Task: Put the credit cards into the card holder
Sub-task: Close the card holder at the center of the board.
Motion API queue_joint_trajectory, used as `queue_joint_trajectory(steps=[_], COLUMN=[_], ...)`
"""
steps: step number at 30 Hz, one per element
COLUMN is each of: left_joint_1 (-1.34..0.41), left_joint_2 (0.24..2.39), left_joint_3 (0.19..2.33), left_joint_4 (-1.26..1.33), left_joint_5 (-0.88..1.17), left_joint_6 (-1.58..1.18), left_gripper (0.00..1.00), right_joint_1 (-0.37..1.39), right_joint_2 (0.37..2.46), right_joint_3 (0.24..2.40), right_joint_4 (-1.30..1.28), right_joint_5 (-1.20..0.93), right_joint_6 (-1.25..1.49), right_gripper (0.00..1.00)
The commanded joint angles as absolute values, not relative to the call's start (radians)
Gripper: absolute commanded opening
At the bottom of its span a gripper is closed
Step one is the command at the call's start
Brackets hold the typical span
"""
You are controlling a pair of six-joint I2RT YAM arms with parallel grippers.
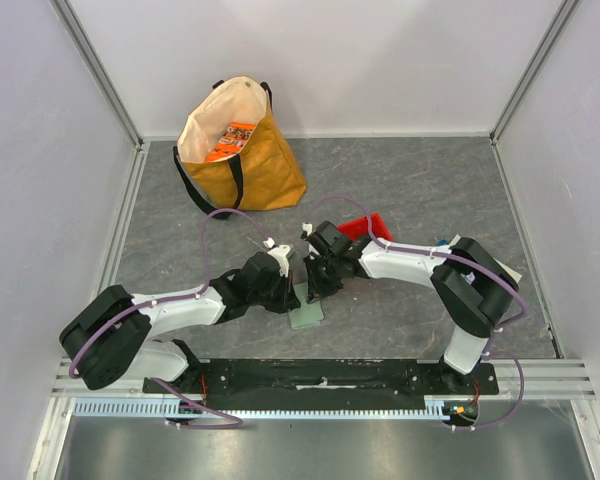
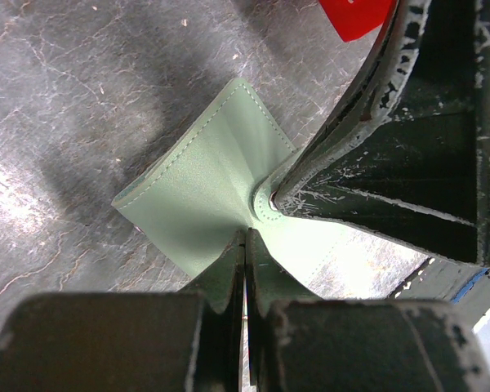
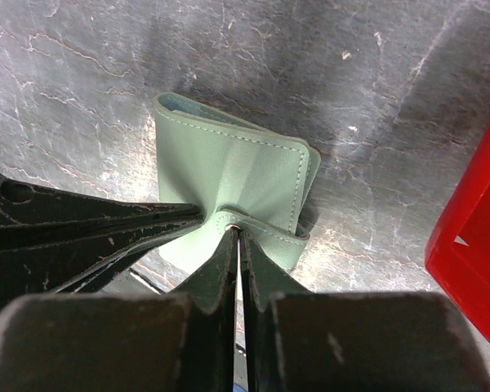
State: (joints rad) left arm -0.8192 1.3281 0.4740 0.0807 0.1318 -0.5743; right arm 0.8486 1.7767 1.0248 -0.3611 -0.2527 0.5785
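Note:
The pale-green card holder (image 1: 306, 315) lies on the grey table between the two arms, folded, with its strap tab on top. My left gripper (image 2: 245, 237) is shut on a pinch of the card holder's (image 2: 204, 180) cover. My right gripper (image 3: 238, 231) is shut on the strap tab at the snap of the card holder (image 3: 229, 163). The two sets of fingertips nearly touch, left gripper (image 1: 300, 290) and right gripper (image 1: 315, 285). No credit card shows clearly; a thin light-blue edge (image 3: 180, 102) peeks from the holder's far side.
A red plastic bin (image 1: 365, 228) stands just behind the right gripper and also shows in the right wrist view (image 3: 474, 237). A brown tote bag (image 1: 240, 145) stands at the back left. A small blue-and-white item (image 1: 442, 241) is partly hidden behind the right arm.

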Motion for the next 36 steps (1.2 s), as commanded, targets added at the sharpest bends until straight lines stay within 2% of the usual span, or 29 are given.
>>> queue_joint_trajectory(steps=[1,5,8,9,17,27,30,33,36], left_joint_1=[-0.824,-0.824,-0.825,-0.824,-0.824,-0.824,-0.824,-0.824,-0.824], left_joint_2=[1.371,1.365,1.341,1.329,1.2,1.186,1.2,1.204,1.204], left_joint_3=[0.445,0.437,0.431,0.433,0.445,0.425,0.416,0.394,0.37], left_joint_4=[0.066,0.071,0.069,0.064,-0.021,-0.051,-0.049,-0.031,-0.003], left_joint_5=[0.114,0.109,0.1,0.095,0.025,-0.044,-0.058,-0.06,-0.054], left_joint_6=[-0.531,-0.538,-0.546,-0.548,-0.569,-0.623,-0.65,-0.683,-0.715], left_gripper=[0.02,0.02,0.02,0.02,0.08,0.18,0.3,0.36,0.39], right_joint_1=[0.864,0.868,0.87,0.87,0.87,0.87,0.871,0.877,0.917], right_joint_2=[1.962,1.915,1.788,1.735,1.376,1.437,1.471,1.502,1.535], right_joint_3=[0.956,0.936,0.873,0.852,0.68,0.646,0.653,0.667,0.718], right_joint_4=[-0.456,-0.415,-0.303,-0.263,-0.014,0.049,0.077,0.091,0.02], right_joint_5=[0.046,0.031,0.003,0.003,0.034,0.005,0.003,-0.032,0.066], right_joint_6=[0.508,0.514,0.537,0.554,0.65,0.683,0.683,0.677,0.652], right_gripper=[0.09,0.14,0.25,0.32,0.53,0.54,0.54,0.54,0.56])
